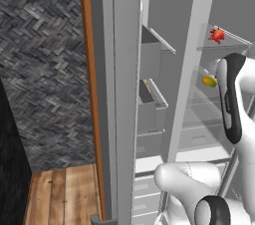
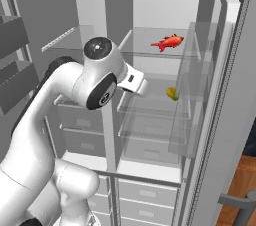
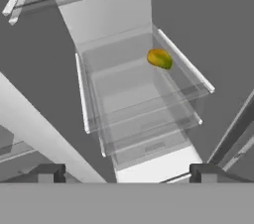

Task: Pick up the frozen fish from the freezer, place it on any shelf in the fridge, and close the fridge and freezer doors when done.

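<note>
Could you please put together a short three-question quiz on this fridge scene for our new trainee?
1. True or false: the frozen fish lies on the top glass shelf of the fridge.
2. The end effector is: A) open and empty, B) shut on the fish.
3. What colour is the small round item on the shelf below the fish?

Key: 1 true; 2 A; 3 yellow-green.
</note>
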Robot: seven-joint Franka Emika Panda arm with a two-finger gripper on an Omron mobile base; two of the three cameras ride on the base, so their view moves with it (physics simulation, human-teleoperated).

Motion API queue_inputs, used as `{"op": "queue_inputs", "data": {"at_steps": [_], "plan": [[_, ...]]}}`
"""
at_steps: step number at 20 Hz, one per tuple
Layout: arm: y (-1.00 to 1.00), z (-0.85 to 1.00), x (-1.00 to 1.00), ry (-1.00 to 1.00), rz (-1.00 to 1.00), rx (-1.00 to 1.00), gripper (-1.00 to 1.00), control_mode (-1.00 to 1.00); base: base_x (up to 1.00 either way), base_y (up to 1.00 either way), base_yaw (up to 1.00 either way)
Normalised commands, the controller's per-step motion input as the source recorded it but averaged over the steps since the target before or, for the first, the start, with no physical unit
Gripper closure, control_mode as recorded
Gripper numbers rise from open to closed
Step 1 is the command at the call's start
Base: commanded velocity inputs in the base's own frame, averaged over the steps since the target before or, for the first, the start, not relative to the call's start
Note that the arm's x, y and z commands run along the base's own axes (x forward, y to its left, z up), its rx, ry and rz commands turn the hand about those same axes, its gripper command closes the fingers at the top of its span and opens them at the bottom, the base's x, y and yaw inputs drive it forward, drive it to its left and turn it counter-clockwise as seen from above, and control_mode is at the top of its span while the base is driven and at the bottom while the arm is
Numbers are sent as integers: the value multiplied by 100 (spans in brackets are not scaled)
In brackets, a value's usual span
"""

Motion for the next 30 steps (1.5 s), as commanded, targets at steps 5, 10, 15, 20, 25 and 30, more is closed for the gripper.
{"op": "queue_inputs", "data": {"at_steps": [5, 10, 15, 20, 25, 30], "plan": [[72, -56, -98, 36, 7, 0, -100, -100, 0, 0, 0], [57, -26, -82, 3, 19, -11, -100, -100, 0, 0, 0], [14, 0, -13, -3, 8, -5, -100, -100, 0, 0, 0], [-2, 0, 0, 0, 0, 0, -100, 100, -4, -8, 1], [0, 0, 0, 0, 0, 0, -100, 100, -13, -33, 4], [0, 0, 0, 0, 0, 0, -100, 100, -10, -29, 5]]}}
